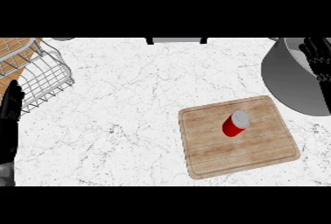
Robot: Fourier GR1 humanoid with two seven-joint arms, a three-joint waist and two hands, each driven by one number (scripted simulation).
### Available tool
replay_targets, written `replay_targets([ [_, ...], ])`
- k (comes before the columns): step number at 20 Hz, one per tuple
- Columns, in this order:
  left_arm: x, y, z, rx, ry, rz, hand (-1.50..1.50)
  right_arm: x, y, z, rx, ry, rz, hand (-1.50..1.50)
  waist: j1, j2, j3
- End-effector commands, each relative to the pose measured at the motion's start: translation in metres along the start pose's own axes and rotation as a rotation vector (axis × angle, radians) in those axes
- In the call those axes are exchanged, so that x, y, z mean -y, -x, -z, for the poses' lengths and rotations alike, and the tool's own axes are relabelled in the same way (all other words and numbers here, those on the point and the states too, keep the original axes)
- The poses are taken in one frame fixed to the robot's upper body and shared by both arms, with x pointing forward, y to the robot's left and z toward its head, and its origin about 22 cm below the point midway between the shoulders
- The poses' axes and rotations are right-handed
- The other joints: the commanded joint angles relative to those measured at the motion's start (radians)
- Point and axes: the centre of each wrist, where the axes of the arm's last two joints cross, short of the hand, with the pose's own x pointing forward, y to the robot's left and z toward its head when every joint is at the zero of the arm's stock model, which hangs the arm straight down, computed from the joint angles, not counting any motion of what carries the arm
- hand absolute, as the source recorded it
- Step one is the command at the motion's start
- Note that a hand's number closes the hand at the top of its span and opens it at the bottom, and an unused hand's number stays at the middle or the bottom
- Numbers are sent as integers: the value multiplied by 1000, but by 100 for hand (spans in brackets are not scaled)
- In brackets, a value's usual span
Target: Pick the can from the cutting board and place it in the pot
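Head view: can (235, 124) upright on cutting board (213, 153), apart from pot (284, 87).

Red can (236, 124) stands mid-board on the wooden cutting board (213, 153) at four o'clock, with the grey pot (291, 83) just beside the board's corner at two. Left hand (12, 105) rests open at nine, next to the wire rack (39, 74). Right hand (317, 57) shows over the pot, fingers relaxed.

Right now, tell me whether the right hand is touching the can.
Apart. The head view shows the right hand up by the pot, while the can stands on the board, with bare board between them.
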Motion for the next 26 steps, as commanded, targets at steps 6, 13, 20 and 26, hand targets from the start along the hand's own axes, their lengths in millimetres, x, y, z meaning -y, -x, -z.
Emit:
replay_targets([
  [6, 93, 4, -33, -235, 484, -214, 0, -80, 45, -38, -366, -456, 204, 150, -7, 29, -23],
  [13, 104, 15, -36, -374, 576, -282, 0, -106, 40, -54, 39, 214, 108, -150, -29, 5, -18],
  [20, 115, 4, -23, -364, 573, -289, 0, -62, -23, -57, -122, -23, 5, -150, -18, -2, -23],
  [26, 127, 13, -51, -359, 595, -278, 0, -44, -50, -26, -351, -140, -17, -150, -1, 0, -23],
])
